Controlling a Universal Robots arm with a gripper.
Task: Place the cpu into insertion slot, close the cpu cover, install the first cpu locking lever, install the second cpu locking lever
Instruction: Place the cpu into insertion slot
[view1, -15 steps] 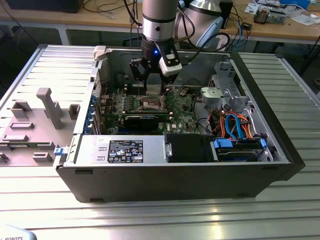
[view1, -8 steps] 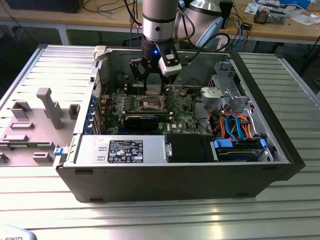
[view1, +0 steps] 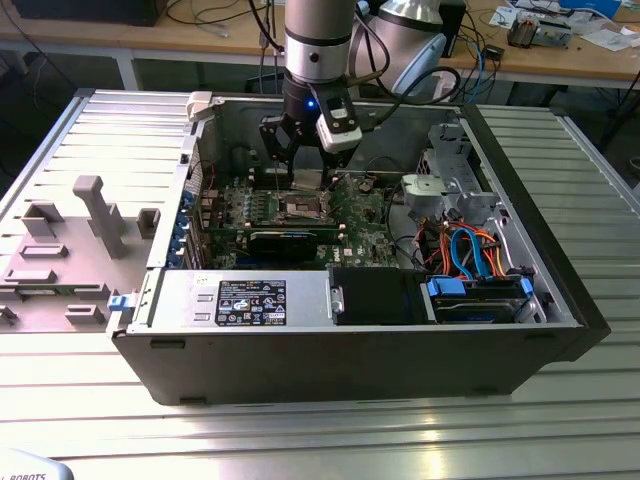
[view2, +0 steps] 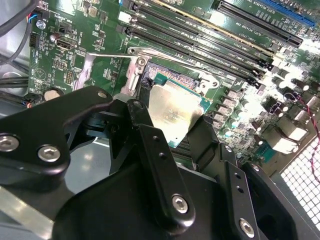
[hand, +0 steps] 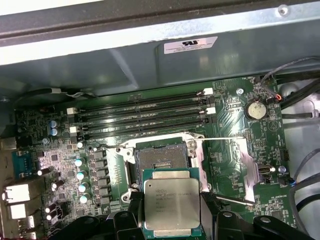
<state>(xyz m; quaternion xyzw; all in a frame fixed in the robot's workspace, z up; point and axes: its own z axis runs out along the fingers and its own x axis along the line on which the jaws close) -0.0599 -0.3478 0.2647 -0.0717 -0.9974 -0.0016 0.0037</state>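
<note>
I am holding the cpu (hand: 172, 205), fingers (view2: 150, 145) clamped on its edges, just above the insertion slot (hand: 161, 161) for alignment.

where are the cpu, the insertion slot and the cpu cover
cpu (hand: 172, 205): first wrist view, middle of its silver top
insertion slot (hand: 161, 162): first wrist view, dark middle of the recess
cpu cover (hand: 248, 167): first wrist view, silvery side bar of the frame
</note>
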